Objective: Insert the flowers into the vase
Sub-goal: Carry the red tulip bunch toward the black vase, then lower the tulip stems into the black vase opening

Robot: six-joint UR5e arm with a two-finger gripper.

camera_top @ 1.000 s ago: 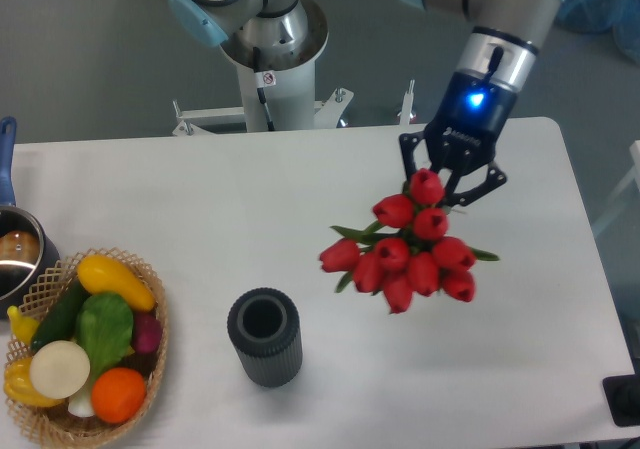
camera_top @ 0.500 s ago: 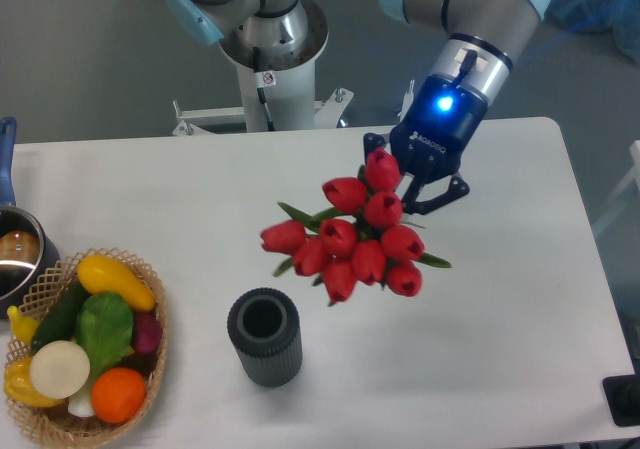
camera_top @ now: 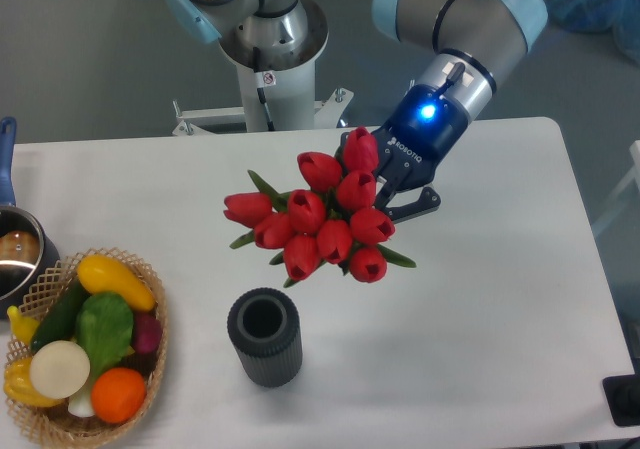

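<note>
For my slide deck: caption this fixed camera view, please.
End effector carrying red flowers above the table, near the empty grey vase.

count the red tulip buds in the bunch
10 show, all in the flowers that the gripper holds above the table: three top right by the gripper, four across the middle from the far-left bud, three along the lower edge. More may be hidden behind.

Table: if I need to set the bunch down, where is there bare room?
The widest bare stretch of the table runs right of the vase, below the flowers and gripper, to the right edge. Another lies along the back edge, left of the flowers. The left is crowded with the basket and pot.
</note>
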